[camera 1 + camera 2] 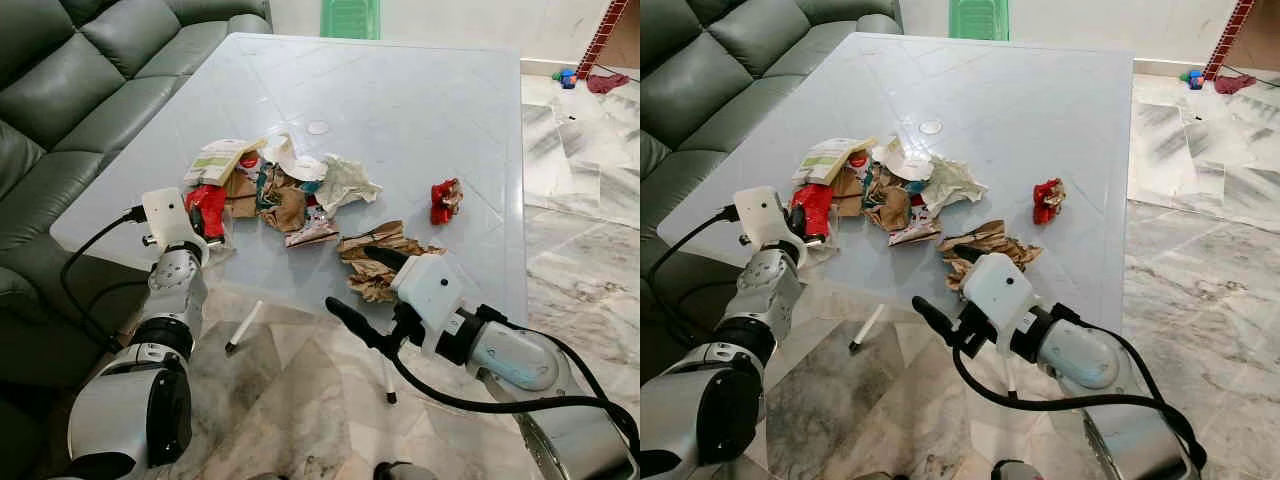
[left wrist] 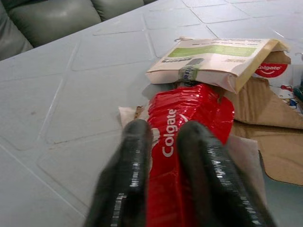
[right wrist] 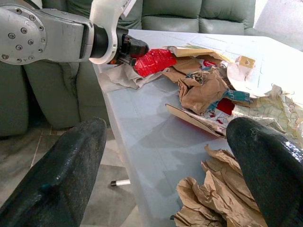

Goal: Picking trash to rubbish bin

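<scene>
At table edge: left hand point(image 2: 161, 156) clenched on glossy red Colgate pack point(image 2: 184, 123); right hand point(image 3: 165, 170) spread wide by crumpled brown paper point(image 1: 385, 255).

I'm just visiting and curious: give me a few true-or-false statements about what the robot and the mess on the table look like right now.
1. The left gripper is closed on a red Colgate box. True.
2. The right gripper is shut on brown paper. False: its fingers are spread wide apart, holding nothing, by the crumpled brown paper.
3. A red wrapper lies apart from the main pile. True.
4. The table stands beside a wooden chair. False: a green sofa is beside it.
</scene>
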Robot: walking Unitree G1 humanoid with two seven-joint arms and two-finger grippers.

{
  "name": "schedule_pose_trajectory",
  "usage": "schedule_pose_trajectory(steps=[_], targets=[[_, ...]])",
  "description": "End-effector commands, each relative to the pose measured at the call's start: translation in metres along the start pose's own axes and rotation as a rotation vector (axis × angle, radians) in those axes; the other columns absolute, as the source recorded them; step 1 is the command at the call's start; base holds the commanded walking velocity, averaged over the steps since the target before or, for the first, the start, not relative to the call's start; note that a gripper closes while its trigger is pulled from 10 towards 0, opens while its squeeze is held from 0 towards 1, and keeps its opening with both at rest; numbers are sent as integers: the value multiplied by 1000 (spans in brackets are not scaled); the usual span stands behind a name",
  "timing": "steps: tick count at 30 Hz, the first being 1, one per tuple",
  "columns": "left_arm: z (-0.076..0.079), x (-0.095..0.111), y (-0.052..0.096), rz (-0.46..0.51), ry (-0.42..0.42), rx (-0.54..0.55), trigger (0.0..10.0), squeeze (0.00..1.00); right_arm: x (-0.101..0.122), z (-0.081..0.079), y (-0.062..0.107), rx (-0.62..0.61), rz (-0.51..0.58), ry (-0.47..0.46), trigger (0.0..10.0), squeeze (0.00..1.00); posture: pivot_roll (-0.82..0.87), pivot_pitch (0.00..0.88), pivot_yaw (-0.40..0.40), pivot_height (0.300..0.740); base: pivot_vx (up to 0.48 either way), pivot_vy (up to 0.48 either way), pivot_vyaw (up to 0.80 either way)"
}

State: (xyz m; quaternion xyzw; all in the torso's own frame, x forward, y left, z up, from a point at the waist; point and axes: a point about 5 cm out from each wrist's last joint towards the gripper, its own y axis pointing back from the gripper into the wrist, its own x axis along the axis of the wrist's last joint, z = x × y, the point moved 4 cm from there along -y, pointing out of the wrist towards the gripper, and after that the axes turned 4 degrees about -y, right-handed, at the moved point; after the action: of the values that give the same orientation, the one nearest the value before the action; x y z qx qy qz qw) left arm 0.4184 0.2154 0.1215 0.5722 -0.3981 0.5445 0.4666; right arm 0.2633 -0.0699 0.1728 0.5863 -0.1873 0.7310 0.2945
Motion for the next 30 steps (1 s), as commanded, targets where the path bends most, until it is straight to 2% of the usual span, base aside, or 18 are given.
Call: schedule_pose_trajectory(steps=[1, 5, 7, 10, 11, 13, 14, 15, 16, 17, 18, 22, 23, 27, 30], targets=[[-2, 2, -1, -1, -6, 11, 10000, 1000, 1, -5, -2, 20, 7, -1, 10000, 0, -183, 124, 69, 740, 0, 0, 0], [1, -4, 1, -22, -17, 3, 10000, 1000, 1, -5, -2, 20, 9, -1, 10000, 0, -181, 122, 70, 740, 0, 0, 0], [3, -17, 3, -86, -35, -7, 10000, 1000, 2, -5, -3, 20, 12, 0, 10000, 0, -181, 120, 71, 740, 0, 0, 0], [4, -24, 4, -120, -39, -23, 10000, 1000, 2, -5, -4, 19, 15, 1, 10000, 0, -183, 120, 72, 740, 0, 0, 0], [5, -23, 4, -122, -45, -27, 10000, 0, 2, -5, -4, 19, 15, 2, 10000, 0, -183, 118, 74, 740, 0, 0, 0], [6, -22, 4, -117, -38, -33, 10000, 27, 3, -5, -4, 19, 16, 1, 10000, 0, -183, 118, 74, 740, 0, 0, 0], [7, -18, 3, -105, -44, -35, 10000, 988, 2, -5, -4, 18, 15, 2, 10000, 0, -184, 117, 77, 740, 0, 0, 0], [7, -16, 2, -101, -47, -36, 10000, 988, 2, -5, -4, 18, 15, 2, 10000, 0, -184, 117, 78, 740, 0, 0, 0], [7, -15, 2, -100, -71, -31, 10000, 271, 2, -5, -4, 17, 15, 2, 10000, 0, -183, 117, 78, 740, 0, 0, 0], [6, -15, 1, -101, -87, -28, 10000, 271, 2, -5, -4, 16, 15, 1, 10000, 0, -183, 117, 78, 740, 0, 0, 0], [6, -16, 1, -116, -88, -29, 10000, 0, 2, -5, -4, 14, 17, 0, 10000, 0, -182, 116, 80, 740, 0, 0, 0], [4, -22, 3, -138, -65, -28, 10000, 0, 2, -5, -4, 13, 19, -1, 10000, 0, -182, 119, 81, 740, 0, 0, 0], [3, -23, 3, -144, -49, -24, 0, 0, 2, -5, -4, 12, 19, -1, 10000, 0, -182, 120, 81, 740, 0, 0, 0], [-3, -20, 2, -124, -46, -1, 0, 0, 2, -5, -3, 9, 19, -2, 10000, 0, -182, 120, 78, 740, 0, 0, 0], [-8, -8, 0, -62, -86, 36, 0, 0, 2, -4, -3, 10, 17, 1, 10000, 0, -182, 119, 76, 740, 0, 0, 0]])
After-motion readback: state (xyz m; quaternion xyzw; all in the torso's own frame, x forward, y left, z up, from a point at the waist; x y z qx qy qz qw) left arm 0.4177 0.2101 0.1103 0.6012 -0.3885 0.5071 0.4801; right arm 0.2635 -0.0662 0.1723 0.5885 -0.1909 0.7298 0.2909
